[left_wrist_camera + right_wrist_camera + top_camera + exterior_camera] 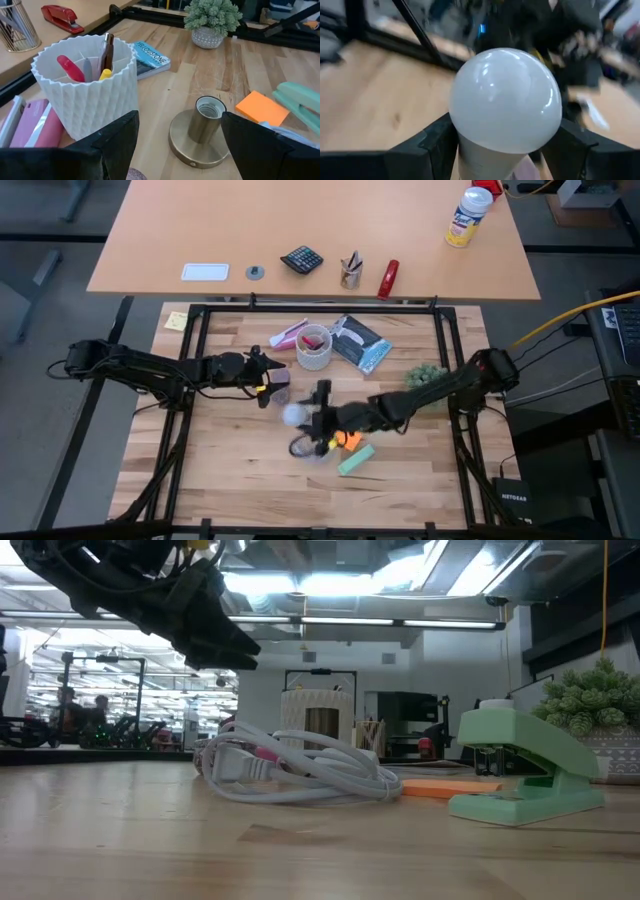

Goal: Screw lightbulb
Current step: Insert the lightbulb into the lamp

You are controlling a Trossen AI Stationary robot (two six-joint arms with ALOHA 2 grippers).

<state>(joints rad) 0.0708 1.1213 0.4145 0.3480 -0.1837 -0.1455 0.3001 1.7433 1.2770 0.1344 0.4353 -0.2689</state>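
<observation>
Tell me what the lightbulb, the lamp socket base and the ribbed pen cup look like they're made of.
The lightbulb, held in the right gripper: glossy white dome, glass or plastic, showing sharp reflections. The lamp socket base: brushed brass-coloured metal with a soft sheen, probably. The pen cup: matte white with crisp zigzag ribs, likely plastic, possibly ceramic.

In the right wrist view the lightbulb has its narrow base cut off by the picture's edge, and the room behind it is a blur. The low view crops the plant behind the green stapler, whose body hides part of the orange notepad.
</observation>
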